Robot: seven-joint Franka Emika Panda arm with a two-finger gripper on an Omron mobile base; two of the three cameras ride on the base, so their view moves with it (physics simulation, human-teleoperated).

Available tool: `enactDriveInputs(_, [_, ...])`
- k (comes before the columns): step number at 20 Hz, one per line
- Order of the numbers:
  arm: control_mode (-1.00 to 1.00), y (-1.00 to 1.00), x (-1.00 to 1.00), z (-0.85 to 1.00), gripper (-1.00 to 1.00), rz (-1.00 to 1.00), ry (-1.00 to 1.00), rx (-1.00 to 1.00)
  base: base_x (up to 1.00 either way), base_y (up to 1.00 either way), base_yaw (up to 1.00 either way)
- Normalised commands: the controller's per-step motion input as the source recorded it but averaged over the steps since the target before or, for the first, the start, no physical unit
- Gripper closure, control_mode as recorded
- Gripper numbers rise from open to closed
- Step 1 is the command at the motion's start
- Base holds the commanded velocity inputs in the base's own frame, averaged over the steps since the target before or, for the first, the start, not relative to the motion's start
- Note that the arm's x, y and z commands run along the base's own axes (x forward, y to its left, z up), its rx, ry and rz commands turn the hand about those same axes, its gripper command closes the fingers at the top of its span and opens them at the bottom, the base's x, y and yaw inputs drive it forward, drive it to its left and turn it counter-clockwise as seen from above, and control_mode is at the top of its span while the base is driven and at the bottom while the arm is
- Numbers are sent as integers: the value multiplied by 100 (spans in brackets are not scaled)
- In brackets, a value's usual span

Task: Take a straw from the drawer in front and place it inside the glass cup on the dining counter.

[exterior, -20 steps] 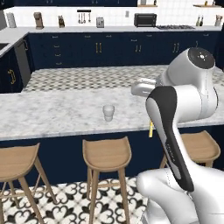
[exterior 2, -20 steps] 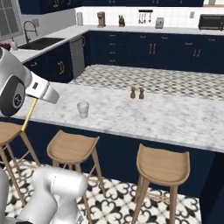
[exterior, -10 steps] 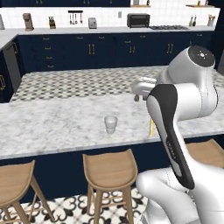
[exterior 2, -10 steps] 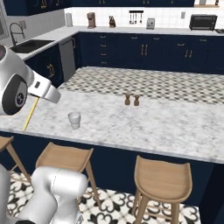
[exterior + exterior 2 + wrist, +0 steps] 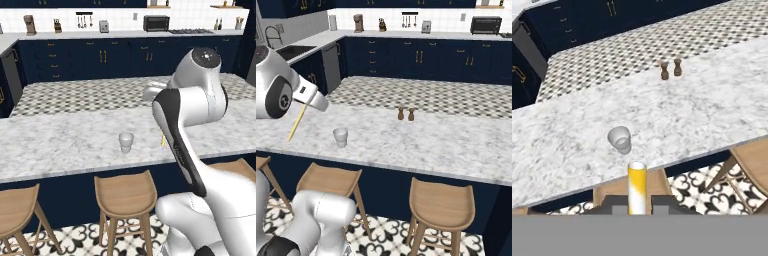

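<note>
Kitchen scene, marble dining table (image 5: pixel 446 145) with wooden stools (image 5: pixel 441 205) at its near edge. Nearest, tool (image 5: pixel 637 202) clamped shut on the straw (image 5: pixel 636 187), held above the table's front edge, straw slanting in right base view (image 5: pixel 298 121). Glass cup (image 5: pixel 620 139) stands upright just beyond, apart from straw. Farther: two brown shakers (image 5: pixel 406 114), navy cabinets (image 5: pixel 421 60) at back.
</note>
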Motion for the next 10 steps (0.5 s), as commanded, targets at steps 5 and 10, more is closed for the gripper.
enactDriveInputs(5, [-100,22,44,0,100,-17,-3,-22,0,0,0])
enactDriveInputs(10, [-100,34,28,-21,100,-20,-7,-31,0,0,0])
